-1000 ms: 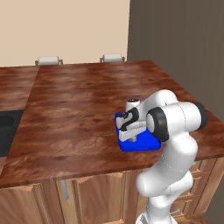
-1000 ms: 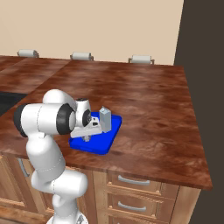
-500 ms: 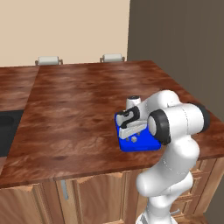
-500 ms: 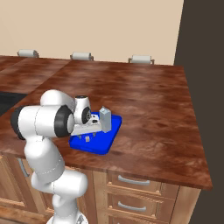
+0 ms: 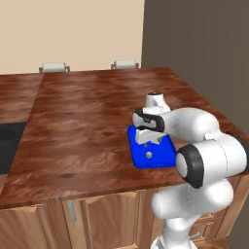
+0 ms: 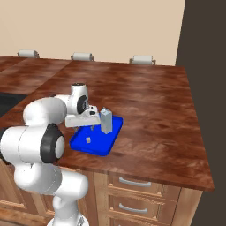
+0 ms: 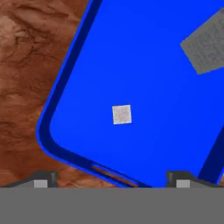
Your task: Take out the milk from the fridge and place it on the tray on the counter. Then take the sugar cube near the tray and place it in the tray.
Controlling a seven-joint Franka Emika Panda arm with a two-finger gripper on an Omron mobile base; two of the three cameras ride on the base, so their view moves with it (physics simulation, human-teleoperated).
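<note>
The bright blue tray (image 5: 163,156) (image 6: 99,145) (image 7: 144,74) lies near the front edge of the wood-grain counter (image 5: 82,121) (image 6: 150,101). The tiny white-grey sugar cube (image 5: 149,155) (image 6: 88,140) (image 7: 121,114) rests on the tray floor near one rounded corner. The pale milk (image 6: 106,120) carton stands upright at the tray's far end; from above its top (image 7: 205,43) is a grey rectangle. My gripper (image 5: 148,141) (image 6: 90,126) (image 7: 111,183) hangs open just above the cube, holding nothing. The fridge is out of view.
A black sink (image 5: 7,146) (image 6: 6,103) is set into the counter at the left. Pale chair backs (image 5: 53,67) (image 6: 81,56) line the counter's far edge. A tall dark wall (image 5: 194,44) rises on the right. The tray sits close to the counter's front edge.
The gripper went from shut to open and let go of the sugar cube, which now lies free on the tray. The hand has lifted slightly.
</note>
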